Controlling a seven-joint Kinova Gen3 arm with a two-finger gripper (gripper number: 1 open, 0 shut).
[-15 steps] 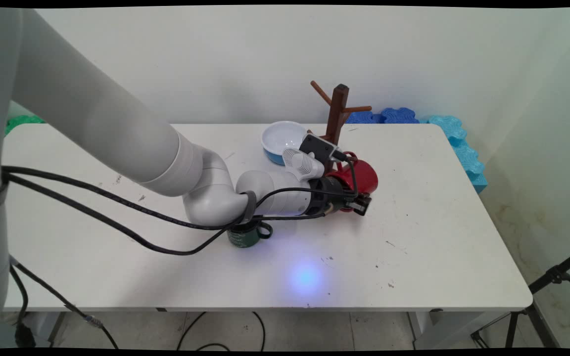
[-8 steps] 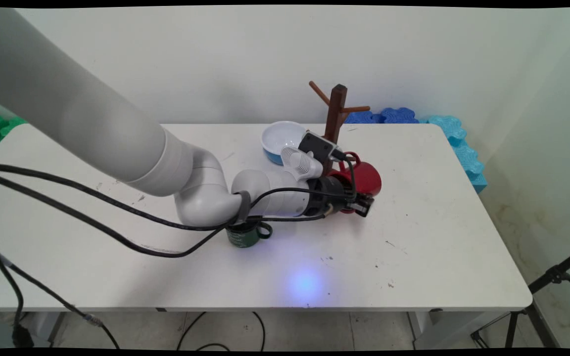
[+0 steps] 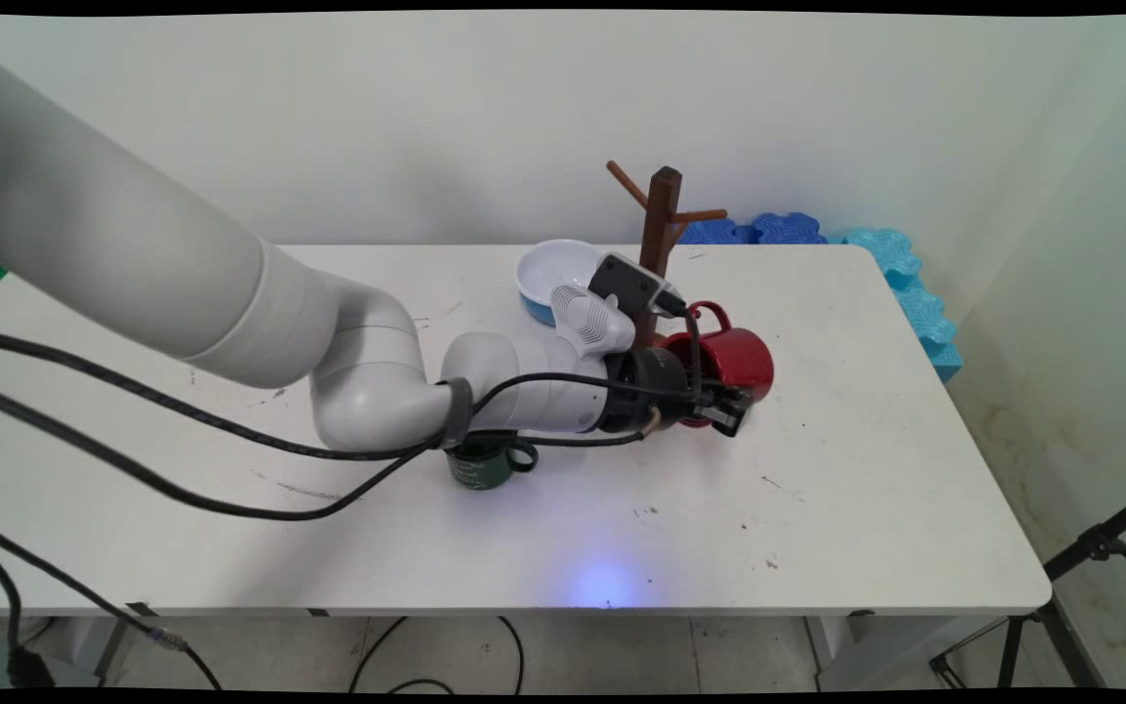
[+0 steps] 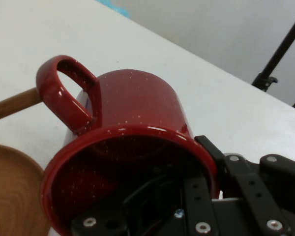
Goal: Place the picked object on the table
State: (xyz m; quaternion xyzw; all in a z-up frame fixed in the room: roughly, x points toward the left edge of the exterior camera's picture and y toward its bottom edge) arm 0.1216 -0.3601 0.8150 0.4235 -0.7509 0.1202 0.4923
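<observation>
My gripper (image 3: 719,406) is shut on the rim of a red mug (image 3: 734,357), one finger inside the mouth and one outside. The mug lies tilted on its side above the table, its handle (image 3: 712,313) pointing up toward the wooden mug tree (image 3: 659,230). In the hand view the red mug (image 4: 137,118) fills the middle, its handle (image 4: 64,93) at the upper left and the gripper (image 4: 214,189) clamped on the rim at the lower right. The tree's round wooden base (image 4: 10,196) shows at the lower left, with one peg (image 4: 14,104) beside the handle.
A white bowl with a blue outside (image 3: 555,276) stands behind the wrist. A dark green mug (image 3: 483,464) sits under the forearm. Blue foam mats (image 3: 900,284) line the table's far right edge. A tripod leg (image 3: 1091,548) stands off the right side.
The gripper has carried the red mug to the right and a little up, tipping it further on its side. The mug's handle now stands clear beside the tree's post.
</observation>
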